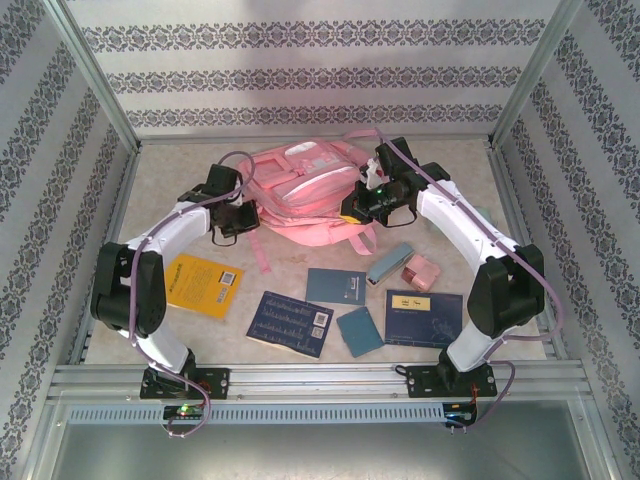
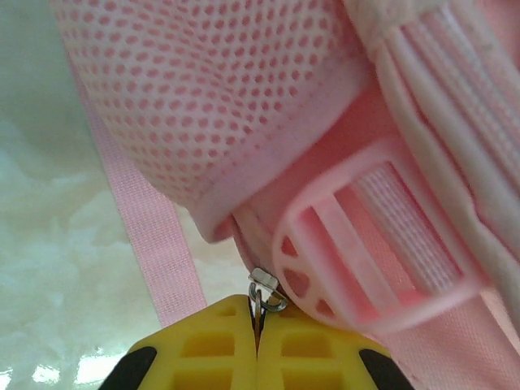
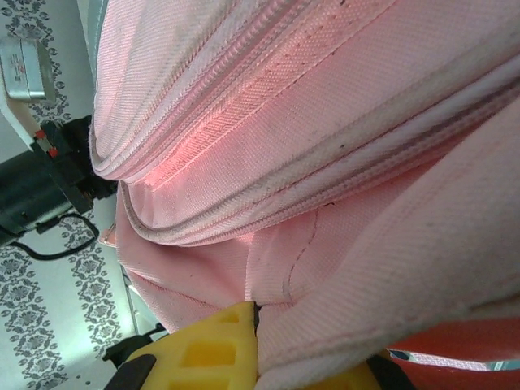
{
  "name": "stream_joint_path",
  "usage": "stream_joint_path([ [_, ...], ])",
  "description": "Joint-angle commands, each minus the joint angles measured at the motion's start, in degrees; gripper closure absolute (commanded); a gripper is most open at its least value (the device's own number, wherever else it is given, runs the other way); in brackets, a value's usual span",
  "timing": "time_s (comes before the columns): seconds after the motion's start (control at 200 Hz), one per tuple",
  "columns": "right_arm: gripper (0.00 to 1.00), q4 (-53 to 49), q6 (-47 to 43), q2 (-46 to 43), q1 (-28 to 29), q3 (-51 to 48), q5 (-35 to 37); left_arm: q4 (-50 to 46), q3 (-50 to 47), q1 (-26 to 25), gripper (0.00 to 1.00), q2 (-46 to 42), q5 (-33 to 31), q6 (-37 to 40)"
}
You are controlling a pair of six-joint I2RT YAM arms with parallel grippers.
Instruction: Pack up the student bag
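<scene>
My left pincer (image 2: 257,313) pinches a metal zip ring (image 2: 266,291) on the large pink fabric backpack (image 1: 305,180); right pincer (image 3: 255,317) pinches its cloth; flat blue booklets (image 1: 290,322) alongside.

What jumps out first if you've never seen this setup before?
The pink student bag sits at the back middle of the table. The left fingers pinch its small metal zip pull, and the right fingers nip its fabric. Books lie spread in front, with a yellow book at left.

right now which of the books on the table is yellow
The book lying furthest left, near the left arm's elbow; the rest are blue or teal.
</scene>
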Motion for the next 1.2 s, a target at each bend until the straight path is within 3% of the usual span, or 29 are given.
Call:
stream_joint_path([
  [0.0,1.0,0.4,-5.0,-3.4,0.3,1.7,-1.9,-1.7,2.9,2.2,0.88,-1.0,-1.3,1.5],
  [0.1,1.0,-0.7,-8.1,-3.6,2.3,4.1,1.4,-2.1,2.1,2.2,0.69,-4.2,0.8,1.1],
  [0.2,1.0,-0.1,-7.4,-3.2,3.3,5.4,2.4,-4.6,0.7,2.2,0.54,-8.7,-0.9,-0.5],
  [0.33,1.0,1.8,-6.0,-2.9,4.3,5.4,3.7,-13.7,2.0,2.3,0.48,-15.0,-8.9,-4.4],
  [0.415,1.0,4.6,-5.3,-2.6,4.9,4.6,3.2,-14.9,1.7,2.3,0.44,-19.6,-10.7,-5.8],
  [0.55,1.0,7.2,-6.1,-0.6,5.4,4.7,-0.4,-18.6,4.8,2.3,0.43,-21.7,-13.6,-5.3],
  [0.764,1.0,7.3,-13.3,-2.7,7.3,2.8,-3.5,-17.7,4.8,2.2,0.43,-22.4,-11.6,-5.7],
  [0.919,1.0,6.4,-15.4,-4.5,7.8,-1.7,-2.0,-14.4,3.8,1.5,0.43,-21.6,-6.9,-5.9],
  [1.074,1.0,4.8,-16.6,-2.5,7.2,-4.5,4.4,-13.8,5.9,-0.6,0.42,-16.5,-4.5,-2.6],
  [1.149,0.86,4.8,-15.9,-0.1,6.2,-4.8,6.6,-13.4,7.2,-1.2,0.42,-13.2,-3.0,-1.8],
  [1.199,0.7,3.7,-15.0,1.5,5.7,-4.2,10.5,-12.7,8.2,-1.9,0.42,-11.3,-2.0,-1.2],
])
